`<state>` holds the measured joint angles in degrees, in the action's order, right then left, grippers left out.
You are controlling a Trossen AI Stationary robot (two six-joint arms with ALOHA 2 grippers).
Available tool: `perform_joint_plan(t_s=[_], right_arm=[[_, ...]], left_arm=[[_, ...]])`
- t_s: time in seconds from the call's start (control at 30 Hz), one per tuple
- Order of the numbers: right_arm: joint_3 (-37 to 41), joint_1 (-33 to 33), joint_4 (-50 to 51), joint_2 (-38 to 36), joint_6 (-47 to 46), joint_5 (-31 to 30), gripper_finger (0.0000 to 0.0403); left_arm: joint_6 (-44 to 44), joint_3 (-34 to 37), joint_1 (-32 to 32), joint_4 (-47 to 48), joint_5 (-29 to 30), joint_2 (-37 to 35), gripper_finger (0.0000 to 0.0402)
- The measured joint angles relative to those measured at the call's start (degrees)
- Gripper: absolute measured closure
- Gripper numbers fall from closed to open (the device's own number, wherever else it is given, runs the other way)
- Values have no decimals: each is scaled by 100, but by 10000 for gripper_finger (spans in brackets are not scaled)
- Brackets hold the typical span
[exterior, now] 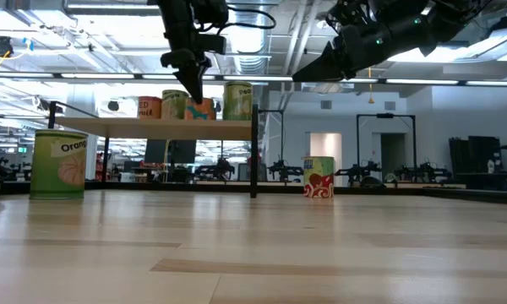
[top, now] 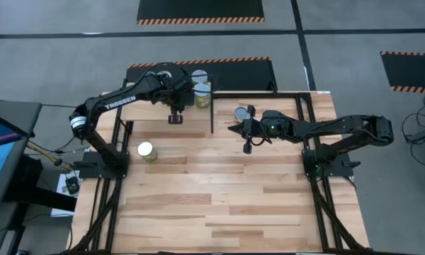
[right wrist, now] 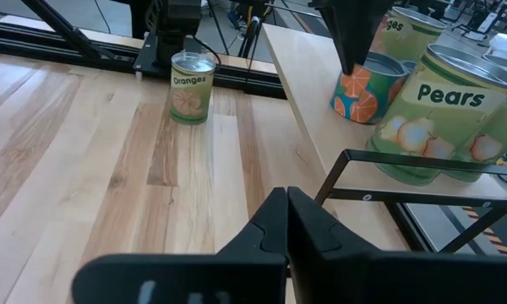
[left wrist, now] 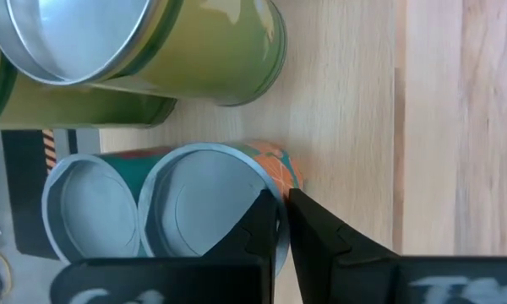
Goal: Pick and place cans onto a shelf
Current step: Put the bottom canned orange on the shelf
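Several cans stand on the plywood shelf (exterior: 152,127) at the table's far side: a red one (exterior: 149,107), a green one (exterior: 176,103), an orange-and-teal one (exterior: 203,110) and a Pears can (exterior: 238,100). My left gripper (left wrist: 284,203) is shut and points down at the orange-and-teal can's rim (left wrist: 272,187); it also shows in the right wrist view (right wrist: 351,59). An Oranges can (top: 147,151) stands on the table's left. A red-and-teal can (top: 241,113) stands on the table beside my right gripper (right wrist: 286,203), which is shut, empty and raised above the table. My left gripper comes from above, pointing down, with its shut fingertips (left wrist: 266,211) at the near rim of the orange-and-teal can (right wrist: 348,74), which stands upright on the shelf. I cannot tell whether the fingertips touch the rim.
A black metal frame post (exterior: 254,152) stands at the shelf's right end, with a rail (right wrist: 406,196) running along it. The planked tabletop (top: 219,205) stretches toward the near edge. The arms' bases (top: 103,166) (top: 329,166) stand at the left and right.
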<state>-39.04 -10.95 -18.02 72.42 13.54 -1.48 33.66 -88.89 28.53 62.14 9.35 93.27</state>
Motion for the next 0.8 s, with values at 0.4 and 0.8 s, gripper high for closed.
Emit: perform_joint_plan(t_s=[0.4,0.8], right_arm=[[-1,9,2,0,0,0,388],[-1,7,2,0,0,0,388]], left_arm=[[-311,-145,250,86,-311,17,378],[-322,-152,251,-102,-304,20,341]])
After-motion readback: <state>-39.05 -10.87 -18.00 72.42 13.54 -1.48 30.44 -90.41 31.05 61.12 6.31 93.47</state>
